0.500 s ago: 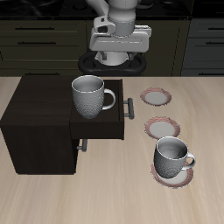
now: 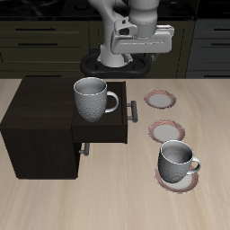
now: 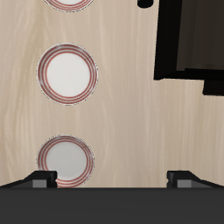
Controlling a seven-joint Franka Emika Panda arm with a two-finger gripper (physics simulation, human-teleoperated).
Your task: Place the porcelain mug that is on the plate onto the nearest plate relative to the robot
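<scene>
The porcelain mug (image 2: 177, 162) stands upright on the plate (image 2: 177, 179) nearest the table's front edge. Two bare plates lie farther back in a row: the middle one (image 2: 166, 131) and the one nearest the robot (image 2: 162, 99). In the wrist view these are the middle plate (image 3: 67, 72) and the nearest plate (image 3: 65, 159); the mug is out of that view. My gripper (image 2: 142, 49) is open and empty, high above the table's back, apart from the mug. Its fingertips (image 3: 35, 179) show spread wide in the wrist view.
A dark cabinet (image 2: 40, 121) with its drawer (image 2: 101, 126) pulled open stands beside the plates; it also shows in the wrist view (image 3: 188, 39). A look-alike mug (image 2: 92, 97) stands in the cabinet's open drawer.
My gripper has moved sideways at the table's back, from above the cabinet's drawer toward the row of plates. The mugs and plates have not moved.
</scene>
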